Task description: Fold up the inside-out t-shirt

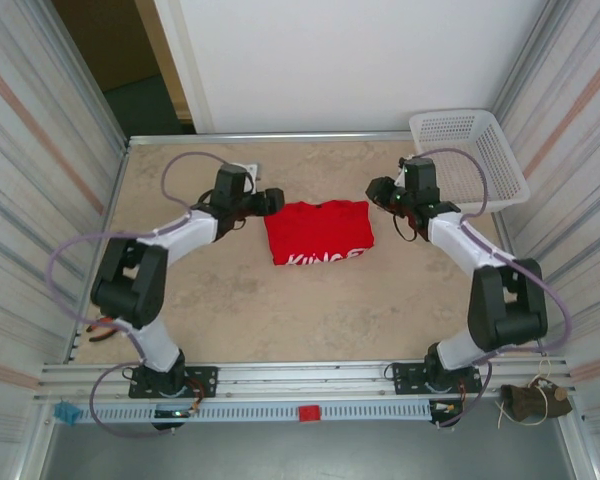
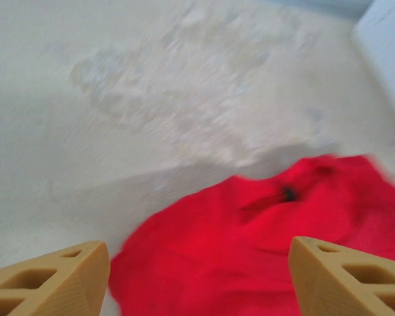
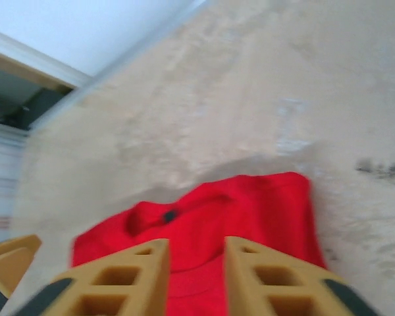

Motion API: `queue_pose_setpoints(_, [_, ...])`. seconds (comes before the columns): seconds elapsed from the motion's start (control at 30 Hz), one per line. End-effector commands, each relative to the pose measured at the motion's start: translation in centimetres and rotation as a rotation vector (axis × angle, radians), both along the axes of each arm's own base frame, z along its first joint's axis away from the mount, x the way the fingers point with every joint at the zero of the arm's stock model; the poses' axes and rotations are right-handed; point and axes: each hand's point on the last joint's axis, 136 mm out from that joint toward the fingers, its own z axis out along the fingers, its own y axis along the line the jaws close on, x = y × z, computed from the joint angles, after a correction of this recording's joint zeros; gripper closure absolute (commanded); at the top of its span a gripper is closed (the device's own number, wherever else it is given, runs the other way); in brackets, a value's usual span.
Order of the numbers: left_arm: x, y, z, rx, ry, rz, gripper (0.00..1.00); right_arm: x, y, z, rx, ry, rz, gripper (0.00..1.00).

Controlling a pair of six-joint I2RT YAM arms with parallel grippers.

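We see our left tool (image 1: 270, 201) released, fingers spread wide, at the left edge of the red t-shirt (image 1: 318, 230), a compact rectangle mid-desk (image 1: 280, 310). At its right edge, our right tool (image 1: 381, 191) hovers, fingers narrowly parted, gripping nothing.

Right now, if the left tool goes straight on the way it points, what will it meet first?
Most likely the red t-shirt: the left tool stands open, aimed at its nearest edge. It tilts downward, so it may touch the table first; depth is unclear.
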Motion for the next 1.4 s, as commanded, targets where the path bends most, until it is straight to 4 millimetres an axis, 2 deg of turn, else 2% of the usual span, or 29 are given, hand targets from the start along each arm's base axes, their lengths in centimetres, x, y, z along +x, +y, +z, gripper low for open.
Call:
queue_pose_setpoints(0.0, [-3.6,-3.9,3.7,-0.152,-0.004,-0.081,0.29,-2.8,2.8,-1.6,0.066,0.084,0.085,0.85])
queue_pose_setpoints(0.1, [-5.1,-6.9,2.5,-0.250,0.058,-0.125,0.29,-2.6,4.7,-3.0,0.152,0.102,0.112,0.95])
queue_pose_setpoints(0.2, [-5.2,-8.3,-0.6,-0.343,0.143,-0.125,0.29,-2.0,5.7,-5.1,0.240,0.128,0.115,0.99])
queue_pose_setpoints(0.27, [-5.4,-8.9,-3.0,-0.375,0.205,-0.124,0.30,-1.6,5.4,-7.2,0.281,0.161,0.083,1.00])
queue_pose_setpoints(0.33, [-5.7,-8.5,-5.9,-0.371,0.260,-0.094,0.30,-1.7,4.5,-9.8,0.306,0.207,0.029,1.00])
queue_pose_setpoints(0.43, [-6.2,-7.6,-9.3,-0.344,0.306,-0.061,0.30,-2.9,2.4,-14.3,0.304,0.315,-0.088,1.00])
queue_pose_setpoints(0.5, [-6.5,-6.7,-11.2,-0.312,0.331,-0.034,0.30,-3.6,1.4,-15.9,0.322,0.349,-0.130,1.00])
queue_pose_setpoints(0.57, [-6.6,-6.4,-11.2,-0.325,0.327,-0.034,0.31,-3.8,1.1,-15.6,0.352,0.340,-0.131,1.00])
queue_pose_setpoints(0.63, [-6.7,-6.5,-9.9,-0.323,0.302,-0.053,0.31,-3.8,1.2,-13.8,0.357,0.303,-0.111,1.00])
queue_pose_setpoints(0.8, [-6.0,-8.5,-3.5,-0.310,0.201,-0.138,0.30,-2.6,3.0,-6.3,0.232,0.167,0.019,1.00])
queue_pose_setpoints(0.87, [-5.6,-9.6,-2.0,-0.325,0.181,-0.157,0.30,-1.7,4.2,-4.5,0.190,0.134,0.070,1.00])
queue_pose_setpoints(0.9, [-5.4,-10.2,-1.6,-0.343,0.176,-0.164,0.30,-1.2,4.7,-4.3,0.171,0.128,0.084,1.00])
queue_pose_setpoints(0.97, [-5.3,-11.3,-1.7,-0.367,0.188,-0.173,0.30,-0.4,5.1,-5.0,0.163,0.142,0.087,1.00])
queue_pose_setpoints(1.03, [-5.3,-12.3,-2.6,-0.385,0.208,-0.170,0.30,0.2,5.2,-6.7,0.167,0.171,0.077,1.00])
queue_pose_setpoints(1.2, [-5.6,-13.5,-6.9,-0.376,0.291,-0.137,0.30,-0.6,4.5,-13.0,0.172,0.262,0.031,1.00])
queue_pose_setpoints(1.27, [-5.8,-13.3,-8.7,-0.349,0.319,-0.115,0.30,-1.2,4.3,-14.7,0.195,0.290,0.024,1.00])
queue_pose_setpoints(1.33, [-5.9,-12.9,-10.3,-0.335,0.351,-0.092,0.30,-1.4,4.6,-14.7,0.236,0.298,0.054,1.00])
queue_pose_setpoints(1.37, [-6.0,-12.6,-10.9,-0.332,0.367,-0.081,0.30,-1.4,5.0,-14.0,0.258,0.288,0.080,0.99])
